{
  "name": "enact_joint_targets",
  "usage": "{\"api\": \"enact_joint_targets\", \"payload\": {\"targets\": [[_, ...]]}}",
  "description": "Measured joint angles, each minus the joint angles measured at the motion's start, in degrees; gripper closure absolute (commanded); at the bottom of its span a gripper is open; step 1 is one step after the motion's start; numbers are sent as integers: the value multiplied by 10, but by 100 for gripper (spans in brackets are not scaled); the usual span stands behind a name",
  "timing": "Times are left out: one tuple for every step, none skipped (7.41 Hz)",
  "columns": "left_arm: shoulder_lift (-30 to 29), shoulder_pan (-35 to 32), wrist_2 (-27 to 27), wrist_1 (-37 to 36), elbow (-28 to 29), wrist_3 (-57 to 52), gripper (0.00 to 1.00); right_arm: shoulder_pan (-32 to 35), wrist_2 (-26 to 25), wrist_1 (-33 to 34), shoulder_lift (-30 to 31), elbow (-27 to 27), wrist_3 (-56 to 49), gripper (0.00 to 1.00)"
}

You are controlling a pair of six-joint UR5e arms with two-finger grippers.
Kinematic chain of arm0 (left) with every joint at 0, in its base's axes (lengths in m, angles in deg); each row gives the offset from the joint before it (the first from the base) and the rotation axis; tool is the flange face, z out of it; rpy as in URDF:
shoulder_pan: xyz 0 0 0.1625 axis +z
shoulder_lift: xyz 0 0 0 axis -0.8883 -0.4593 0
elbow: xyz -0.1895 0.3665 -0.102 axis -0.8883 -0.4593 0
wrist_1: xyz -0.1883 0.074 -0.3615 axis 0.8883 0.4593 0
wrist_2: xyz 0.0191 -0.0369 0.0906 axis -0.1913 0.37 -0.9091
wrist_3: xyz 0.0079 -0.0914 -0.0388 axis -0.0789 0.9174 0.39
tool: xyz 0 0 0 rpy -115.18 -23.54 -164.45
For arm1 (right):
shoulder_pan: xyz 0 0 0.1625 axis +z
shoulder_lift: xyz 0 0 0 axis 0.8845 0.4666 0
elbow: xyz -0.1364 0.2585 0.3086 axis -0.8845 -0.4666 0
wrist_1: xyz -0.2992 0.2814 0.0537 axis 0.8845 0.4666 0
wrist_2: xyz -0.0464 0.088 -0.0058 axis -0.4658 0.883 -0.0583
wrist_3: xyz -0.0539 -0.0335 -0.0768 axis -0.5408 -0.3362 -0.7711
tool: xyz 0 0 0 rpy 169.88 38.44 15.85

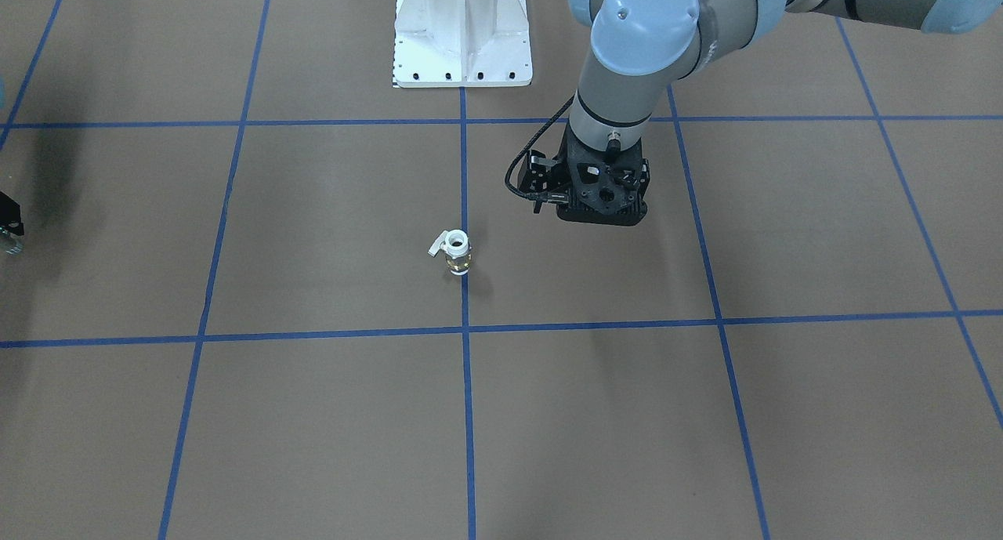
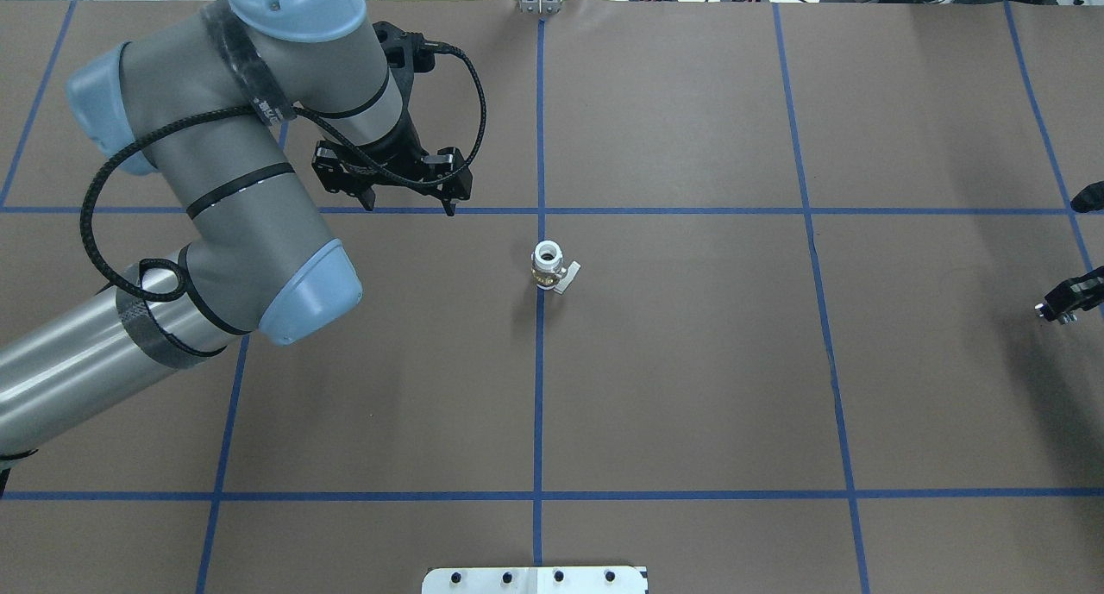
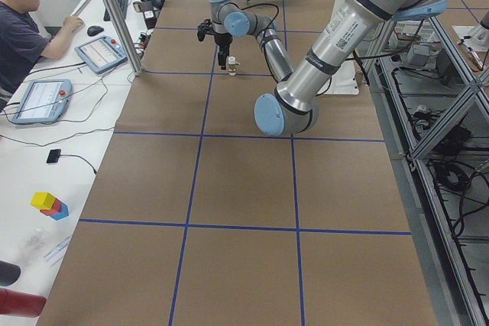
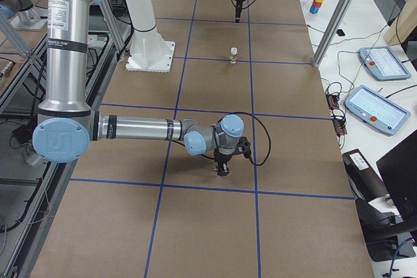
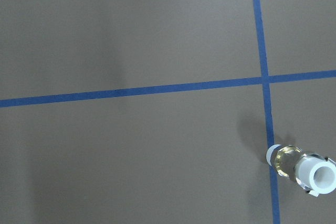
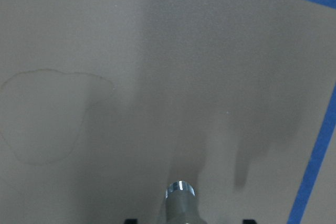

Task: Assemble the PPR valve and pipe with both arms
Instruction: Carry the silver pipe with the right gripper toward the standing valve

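Brown paper-covered table [image 2: 690,361] crossed by a grid of blue tape lines [image 2: 539,387]; small valve [image 2: 548,266], brass body with white plastic ends; short metal pipe stub [image 6: 180,198], shiny silver-grey; tubular left arm [image 2: 233,171] grey, light blue joint caps [image 2: 310,288]; bolted pedestal [image 1: 462,30] white

One camera hangs behind me, over my shoulders, looking forward and down on the blue-taped brown paper worktop [image 2: 690,361]. Another faces me from across it, steeply down, so my left falls on its right. Two stand far back at its ends, looking along it. My wrist cameras look down from close. All but my right wrist's share the small brass valve with white plastic ends [image 2: 548,267]; that one sees worktop past the short silver-grey pipe stub [image 6: 180,195].
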Motion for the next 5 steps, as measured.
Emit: {"api": "enact_joint_targets", "payload": {"targets": [[0, 0, 0, 0, 0, 0, 0, -2, 0, 0, -2, 0, -1, 53], [0, 0, 0, 0, 0, 1, 0, -4, 0, 0, -5, 0, -3, 53], [0, 1, 0, 0, 0, 1, 0, -4, -1, 0, -7, -1, -4, 53], [0, 2, 0, 0, 0, 1, 0, -4, -1, 0, -8, -1, -5, 52], [0, 3, 0, 0, 1, 2, 0, -5, -1, 0, -8, -2, -6, 52]]}}
